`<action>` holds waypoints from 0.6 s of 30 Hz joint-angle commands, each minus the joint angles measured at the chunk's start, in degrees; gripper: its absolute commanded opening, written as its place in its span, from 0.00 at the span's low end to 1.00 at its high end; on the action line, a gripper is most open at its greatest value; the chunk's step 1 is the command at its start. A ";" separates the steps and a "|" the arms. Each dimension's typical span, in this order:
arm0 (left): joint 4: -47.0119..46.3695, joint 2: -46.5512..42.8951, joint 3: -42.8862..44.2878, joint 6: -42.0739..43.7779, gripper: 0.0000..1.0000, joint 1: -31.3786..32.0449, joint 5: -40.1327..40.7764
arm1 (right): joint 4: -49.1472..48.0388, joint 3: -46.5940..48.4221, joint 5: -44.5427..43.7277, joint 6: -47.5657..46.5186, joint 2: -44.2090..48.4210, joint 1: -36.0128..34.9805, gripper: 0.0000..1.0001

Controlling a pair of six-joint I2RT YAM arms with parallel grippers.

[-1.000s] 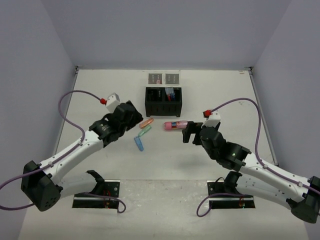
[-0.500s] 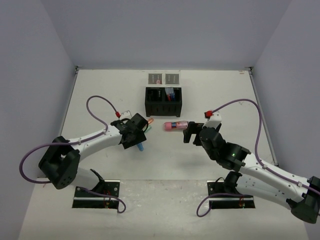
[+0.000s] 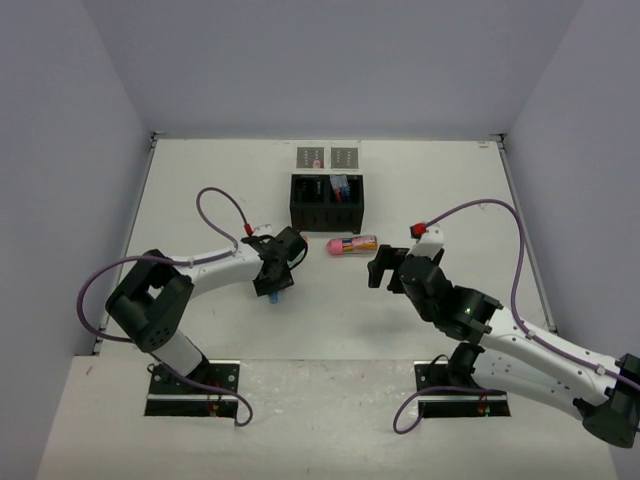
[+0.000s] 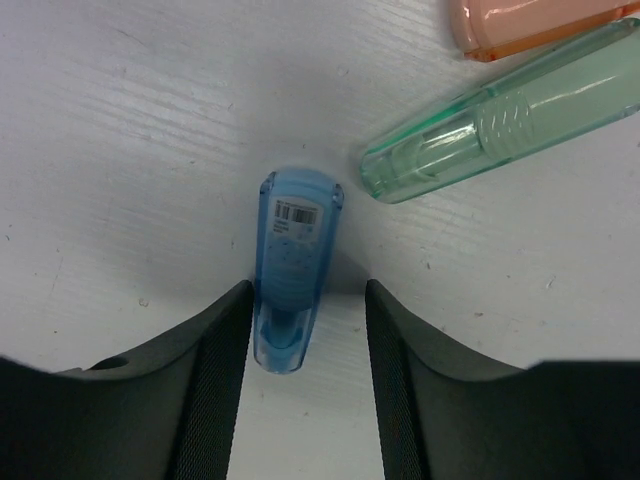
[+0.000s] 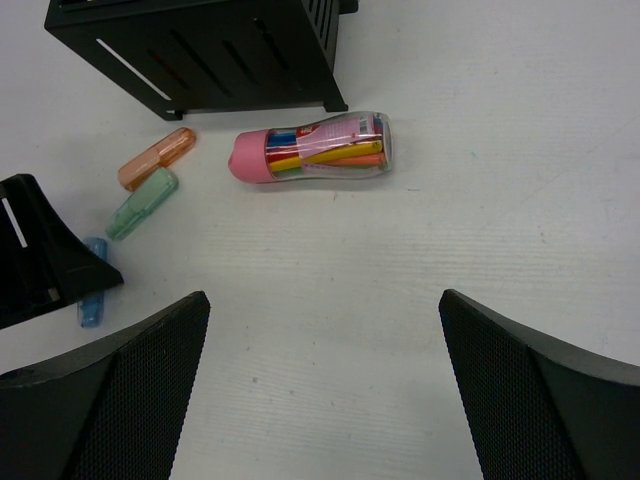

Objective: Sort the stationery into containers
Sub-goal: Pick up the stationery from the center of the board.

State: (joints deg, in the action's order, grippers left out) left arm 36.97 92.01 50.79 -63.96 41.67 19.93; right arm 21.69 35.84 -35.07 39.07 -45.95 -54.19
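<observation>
A blue highlighter [image 4: 293, 265] lies on the table between the fingers of my left gripper [image 4: 307, 300]. The left finger touches it and a gap stays on the right side, so the gripper is open. In the top view the left gripper [image 3: 277, 272] covers most of the blue highlighter [image 3: 272, 296]. A green highlighter [image 4: 500, 125] and an orange one [image 4: 540, 25] lie just beyond. A pink-capped tube of pens [image 5: 315, 147] rests in front of the black box [image 5: 200, 50]. My right gripper [image 5: 322, 298] hangs wide open and empty, short of the tube.
Two small grey trays [image 3: 313, 157] [image 3: 344, 157] sit behind the black box [image 3: 327, 202], which holds some pens. The pink-capped tube [image 3: 352, 245] lies between the two grippers. The right gripper [image 3: 385, 268] is well above the table.
My left arm has swung forward and down over the blue highlighter, and its jaws have narrowed around it. The pink tube has rolled slightly, and the right gripper has stayed still.
</observation>
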 commanded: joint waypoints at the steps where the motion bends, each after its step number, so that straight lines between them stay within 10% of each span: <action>1: -1.19 2.53 -0.32 -0.29 0.36 0.17 0.28 | -0.77 -0.68 -0.80 1.19 0.95 0.22 0.99; 7: -0.16 1.44 -1.52 0.09 0.01 0.17 1.32 | -1.32 -0.95 -0.39 0.64 1.12 0.14 0.99; 13: 4.83 -8.98 -2.09 -2.76 0.00 0.12 11.12 | -1.69 -1.22 -0.44 0.31 1.48 0.19 0.99; 18: -7.09 -19.09 3.28 13.88 0.00 0.09 14.96 | -1.65 -2.00 -1.77 0.58 3.35 0.22 0.99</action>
State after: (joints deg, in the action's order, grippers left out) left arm 39.57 80.24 48.63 -62.84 41.71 28.07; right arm 21.63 34.91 -35.04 38.96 -44.58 -54.19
